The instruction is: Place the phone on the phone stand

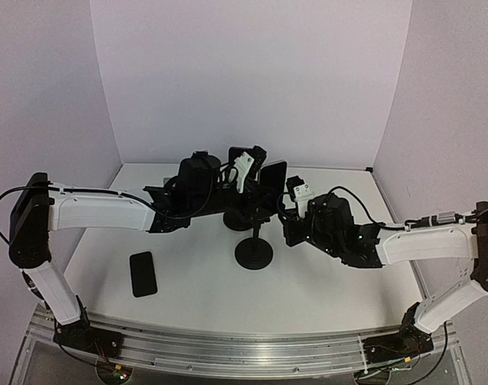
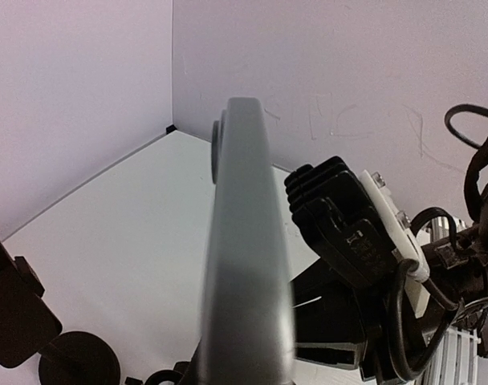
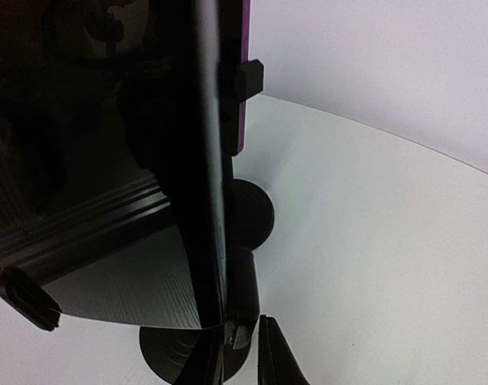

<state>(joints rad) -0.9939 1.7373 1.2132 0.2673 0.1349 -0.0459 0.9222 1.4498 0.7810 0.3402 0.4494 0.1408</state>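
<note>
Left end effector clamped on slim, flat phone; right end effector unclear.

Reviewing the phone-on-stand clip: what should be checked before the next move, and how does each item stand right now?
1. Grip: left gripper shut on the phone: ok.
2. Pose: phone upright, near the top of the stand: ok.
3. Seating: phone resting in the stand's cradle: cannot tell.
4. Clearance: right gripper free of the phone: cannot tell.
5. Base: stand flat on the table: ok.
6. Obstacles: second phone lies flat, apart from the stand: ok.
</note>
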